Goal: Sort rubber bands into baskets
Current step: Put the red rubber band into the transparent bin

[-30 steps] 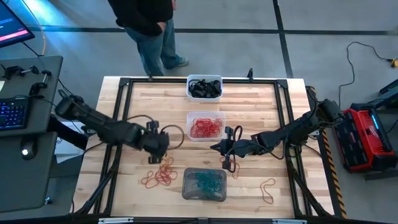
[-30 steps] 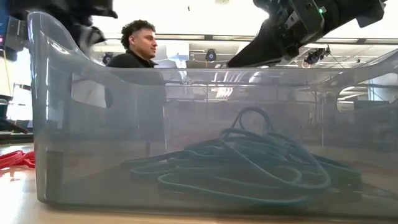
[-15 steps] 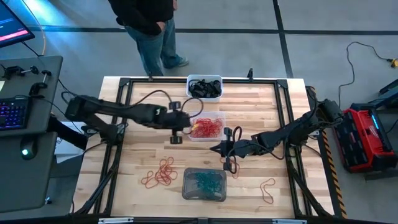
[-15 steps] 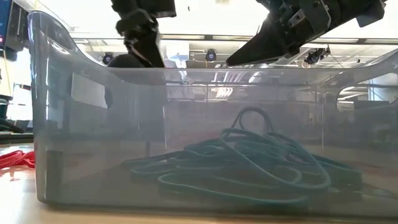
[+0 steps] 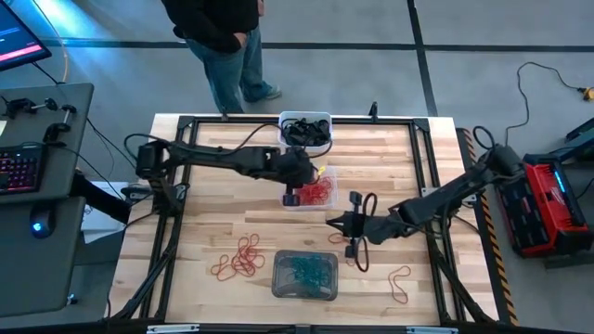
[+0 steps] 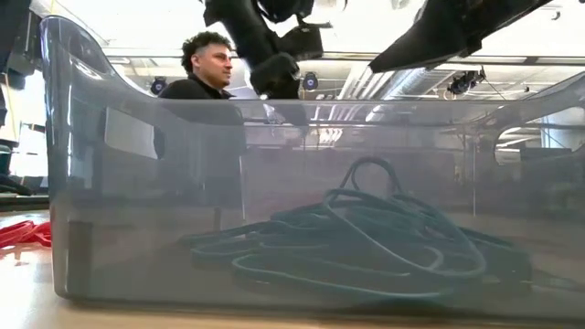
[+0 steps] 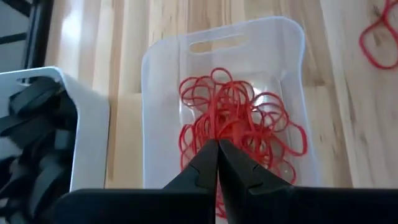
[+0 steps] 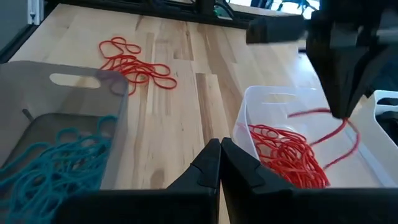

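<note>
A: Where is the left gripper (image 5: pixel 295 190)?
B: Centre of the high view, over the clear basket (image 5: pixel 306 204) of red rubber bands (image 5: pixel 316 192). Its fingers are pinched together, and the right wrist view shows a red band (image 8: pixel 341 135) dangling from them above the pile.
A: And the right gripper (image 5: pixel 336 223)?
B: Just below and right of that basket, fingers pressed together, gripping nothing I can see; a loop hangs on the arm behind it.
A: The other baskets?
B: White basket (image 5: pixel 304 131) with black bands at top centre, grey basket (image 5: pixel 304 276) with teal bands (image 5: pixel 306 269) at bottom centre. Loose red bands (image 5: pixel 239 259) lie on the desk (image 5: pixel 223 176) to its left, one more (image 5: pixel 401 284) to its right
</note>
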Controlling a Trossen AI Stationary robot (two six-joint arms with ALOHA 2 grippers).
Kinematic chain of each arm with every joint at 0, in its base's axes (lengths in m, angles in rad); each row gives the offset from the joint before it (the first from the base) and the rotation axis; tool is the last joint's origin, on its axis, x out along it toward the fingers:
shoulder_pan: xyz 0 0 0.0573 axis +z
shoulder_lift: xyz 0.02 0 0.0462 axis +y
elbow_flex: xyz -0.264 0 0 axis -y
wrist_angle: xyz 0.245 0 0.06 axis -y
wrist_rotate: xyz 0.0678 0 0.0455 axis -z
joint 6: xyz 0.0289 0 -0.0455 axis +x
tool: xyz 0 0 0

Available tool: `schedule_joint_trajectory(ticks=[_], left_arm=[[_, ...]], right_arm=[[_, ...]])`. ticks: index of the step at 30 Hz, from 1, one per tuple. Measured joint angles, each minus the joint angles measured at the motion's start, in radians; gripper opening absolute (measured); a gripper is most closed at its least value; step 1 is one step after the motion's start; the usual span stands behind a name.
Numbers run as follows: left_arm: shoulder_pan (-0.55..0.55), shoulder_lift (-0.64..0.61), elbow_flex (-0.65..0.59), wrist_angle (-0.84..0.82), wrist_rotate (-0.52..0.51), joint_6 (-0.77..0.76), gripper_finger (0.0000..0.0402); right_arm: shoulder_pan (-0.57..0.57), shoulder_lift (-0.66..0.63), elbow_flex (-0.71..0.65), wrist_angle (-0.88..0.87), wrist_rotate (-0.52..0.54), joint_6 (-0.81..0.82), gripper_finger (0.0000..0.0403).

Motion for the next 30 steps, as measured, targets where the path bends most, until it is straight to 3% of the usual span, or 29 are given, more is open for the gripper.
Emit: schedule_joint_trajectory(ticks=[19, 30], left_arm=[[0.021, 0.131, 0.022, 0.091, 0.109, 0.005, 0.0003], [-0.009, 0.116, 0.022, 0.09, 0.119, 0.041, 0.0082]], right_arm=[[0.061, -0.019, 0.0, -0.055, 0.087, 0.063, 0.0], [0.038, -0.014, 0.0, -0.063, 0.064, 0.097, 0.0]])
